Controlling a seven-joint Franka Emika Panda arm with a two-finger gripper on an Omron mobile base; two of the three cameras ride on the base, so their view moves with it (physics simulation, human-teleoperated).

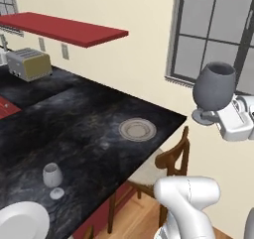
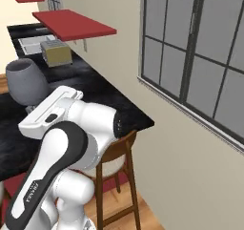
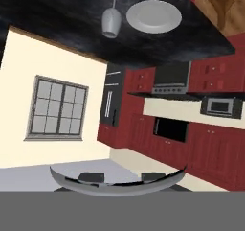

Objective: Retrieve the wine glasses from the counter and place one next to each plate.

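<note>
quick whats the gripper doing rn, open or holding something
gripper: shut on a wine glass, gripping it at the stem and carrying it upright in the air, off the counter.

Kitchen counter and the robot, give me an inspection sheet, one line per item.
Surface: black marbled counter, red cabinets below.
Job's things: one glass held upright in the air beside the window; second glass stands on the counter next to the white plate; patterned plate has no glass beside it.
Clutter: toaster at the far end.
Gripper: shut on the held glass's stem.
Cables: nothing seen.
Surroundings: window, red shelf, wooden chair at the counter's edge.
</note>
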